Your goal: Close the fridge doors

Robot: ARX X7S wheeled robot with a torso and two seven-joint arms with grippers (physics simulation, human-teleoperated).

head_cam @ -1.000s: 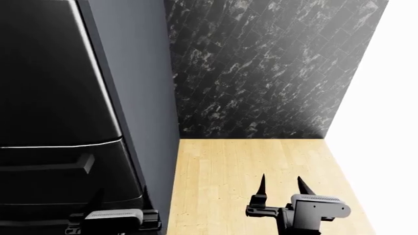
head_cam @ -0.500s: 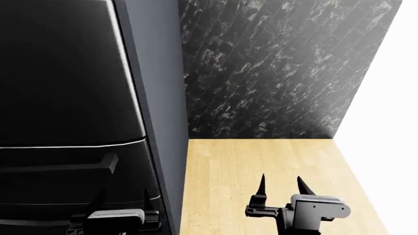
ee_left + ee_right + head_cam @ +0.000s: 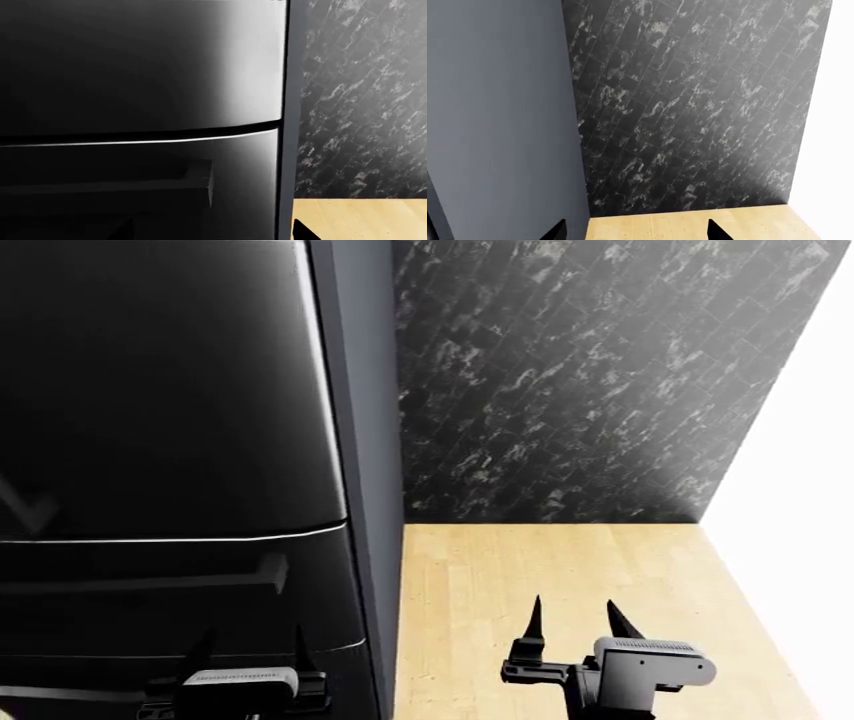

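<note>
Evidently the view has swung left over the last second: the glossy black fridge doors now fill more of the head view, their fronts flush and apparently shut above the freezer drawer. Left gripper hangs before that drawer, fingers spread, empty. Right gripper likewise wide, over the wood floor. Behind stands a dark marbled wall.

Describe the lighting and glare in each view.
Head view: glossy black fridge door carries a soft vertical sheen near its edge; the white wall is blown out. Left wrist view: a broad grey gradient on the door. Right wrist view: unevenly lit marble wall, the white wall blown out.
</note>
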